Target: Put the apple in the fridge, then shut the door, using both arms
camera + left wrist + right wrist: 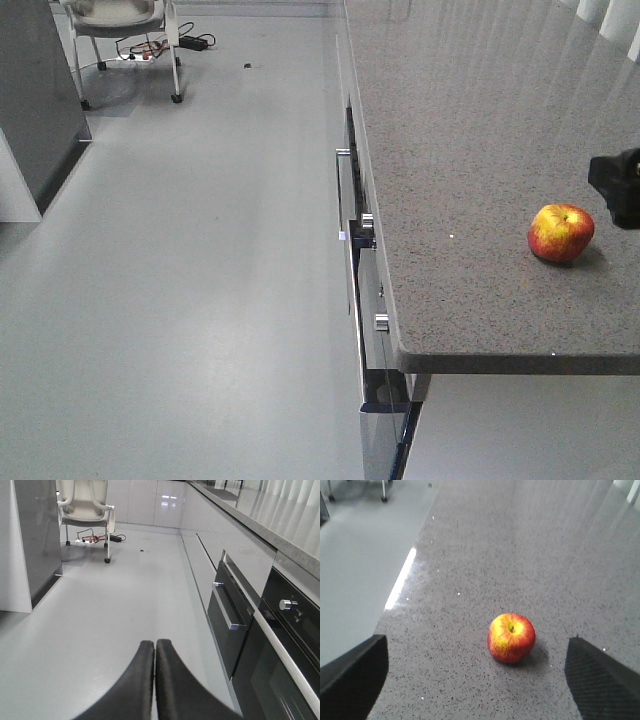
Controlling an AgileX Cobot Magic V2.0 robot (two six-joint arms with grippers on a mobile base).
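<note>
The apple, red with yellow patches, sits stem up on the grey speckled countertop near its front edge. In the right wrist view the apple lies between the wide-open fingers of my right gripper, nearer the right finger, touching neither. A black part of the right arm shows just right of the apple. My left gripper is shut and empty, high over the floor beside the ovens. The fridge stands at the far left as a dark grey panel; its inside and door lining are hidden.
Built-in black ovens with metal handles and knobs line the unit under the countertop. A white office chair and floor cables stand at the far end of the grey floor.
</note>
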